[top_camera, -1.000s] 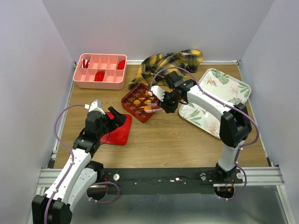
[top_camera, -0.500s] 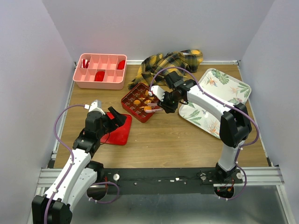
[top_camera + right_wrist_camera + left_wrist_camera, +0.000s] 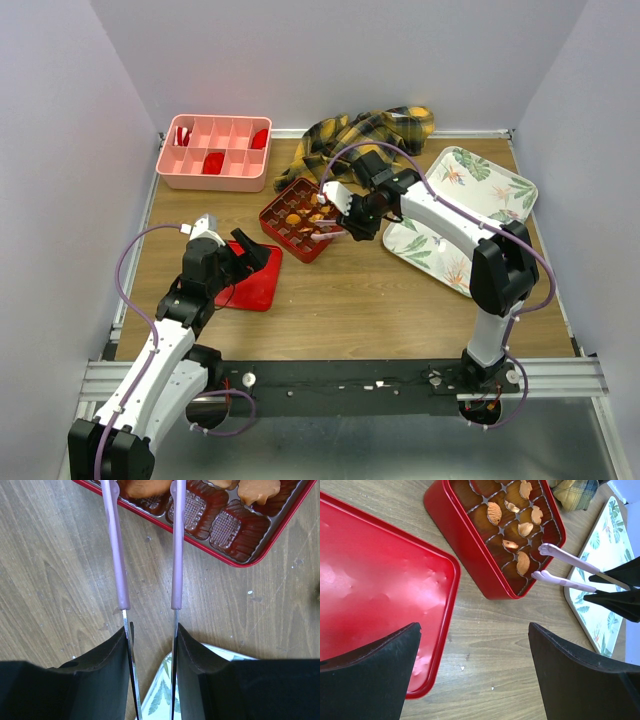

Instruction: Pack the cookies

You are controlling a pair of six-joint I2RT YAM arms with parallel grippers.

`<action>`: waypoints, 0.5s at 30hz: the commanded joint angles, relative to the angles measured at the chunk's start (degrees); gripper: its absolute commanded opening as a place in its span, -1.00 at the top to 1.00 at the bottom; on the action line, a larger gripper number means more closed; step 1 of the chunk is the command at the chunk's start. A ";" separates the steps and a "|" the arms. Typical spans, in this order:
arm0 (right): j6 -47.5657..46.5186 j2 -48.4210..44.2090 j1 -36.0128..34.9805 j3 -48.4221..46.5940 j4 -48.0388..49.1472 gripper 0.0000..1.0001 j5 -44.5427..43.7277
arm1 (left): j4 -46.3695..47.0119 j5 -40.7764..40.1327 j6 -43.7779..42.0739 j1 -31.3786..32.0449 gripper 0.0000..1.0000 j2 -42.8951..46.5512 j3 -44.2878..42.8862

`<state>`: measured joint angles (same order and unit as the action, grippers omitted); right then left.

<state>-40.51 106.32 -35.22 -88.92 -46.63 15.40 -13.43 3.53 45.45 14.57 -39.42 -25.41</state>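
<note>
At the back left of your wooden table (image 3: 350,310) sits a pink divided bin (image 3: 210,181) with dark-red chunky pieces (image 3: 213,162) in a few of its compartments. A crumpled yellow-and-dark plaid cloth (image 3: 350,135) lies at the back centre. On your right lies a white leaf-print tray (image 3: 490,195), set askew. A shallow red tray (image 3: 258,285) lies front left.

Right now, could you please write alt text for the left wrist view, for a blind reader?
Pink-tipped tongs reach over a red gridded box holding orange cookies; a red lid lies left, the left gripper open below.
</note>
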 commanded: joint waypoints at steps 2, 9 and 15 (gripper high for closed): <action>0.87 0.38 -0.64 -1.86 -1.18 0.11 -0.63 | -0.98 -1.16 -0.45 -0.51 -0.97 0.75 -0.69; 3.33 -0.50 -0.55 -4.23 -2.15 0.13 1.21 | -1.07 -0.98 -0.45 -0.51 -0.97 0.66 -0.87; 6.32 -2.61 -0.29 -5.21 -2.76 0.14 3.49 | -1.68 -1.07 -0.80 -0.51 -0.97 0.57 -1.22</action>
<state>-37.54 106.30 -35.20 -92.09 -47.92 16.03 -13.47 3.53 45.43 14.57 -39.42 -25.41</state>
